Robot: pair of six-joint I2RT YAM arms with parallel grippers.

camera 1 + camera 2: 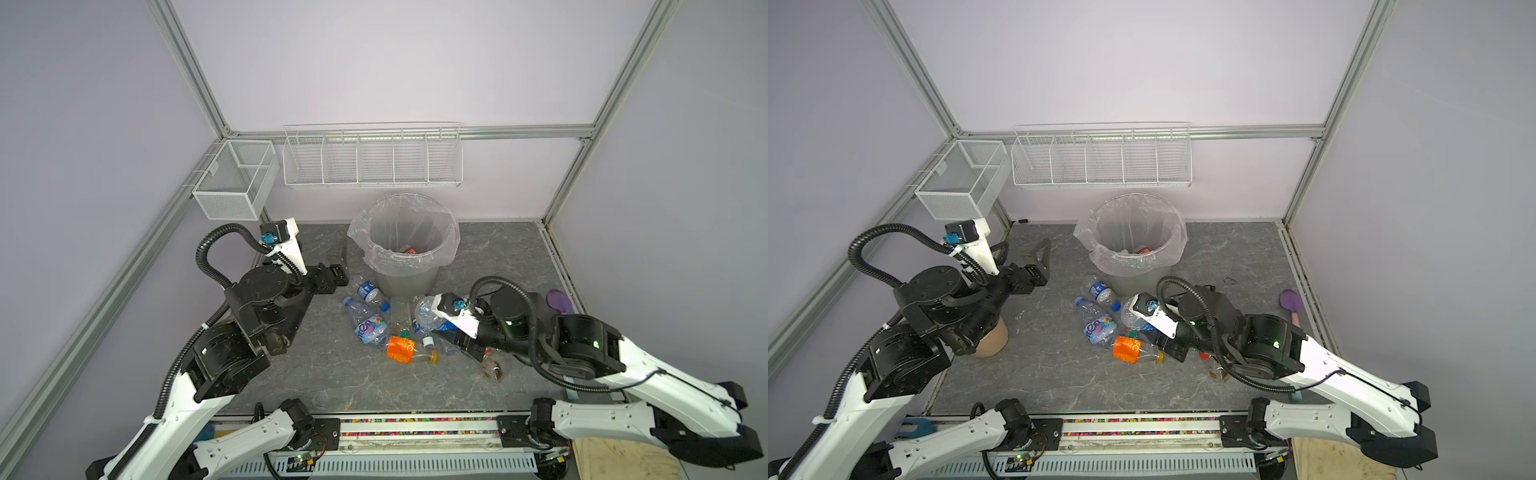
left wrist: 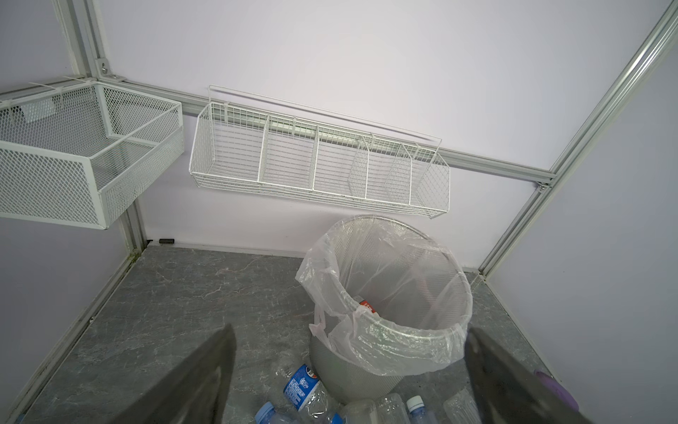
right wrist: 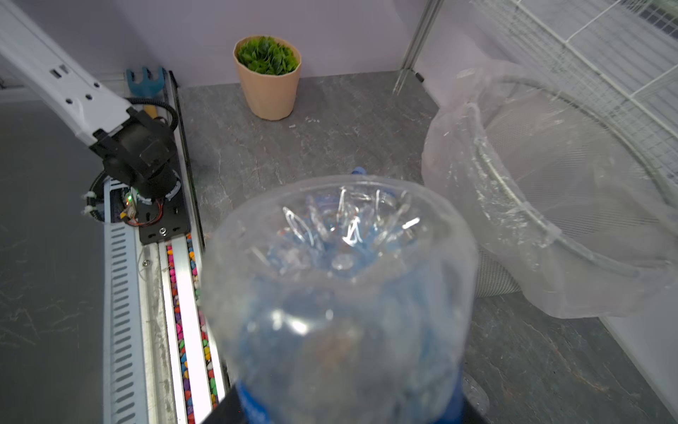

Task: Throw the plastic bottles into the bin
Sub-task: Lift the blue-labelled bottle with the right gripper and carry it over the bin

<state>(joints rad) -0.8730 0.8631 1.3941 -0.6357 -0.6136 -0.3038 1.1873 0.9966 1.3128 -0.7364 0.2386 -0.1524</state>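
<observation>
L arm: left gripper (image 2: 348, 332) jaws spread wide, nothing btwn them. It is raised over the surface (image 1: 324, 374), left of the bin (image 1: 409, 280) and facing it.

R arm: right gripper (image 3: 345, 411) closed partway on a clear bottle (image 3: 341, 293) w/ blue label. Label end sits at the fingers, base faces the wrist cam. Bottle is well above the pile, on the robot's side of the bin, not over the rim.

Bin: upright at back-centre of surface, clear bag folded over rim. Red-label bottle (image 1: 409, 249) lies inside, seen in both top views.

Pile on surface just in front of bin:
- blue-label bottle (image 1: 368, 291), nearest the bin wall
- multicolour-label bottle (image 1: 370, 328)
- orange-label bottle (image 1: 401, 348), farthest from bin
- more clear ones partly under R arm, count unclear

Plant pot (image 3: 268, 80) stands apart from pile, upright.
</observation>
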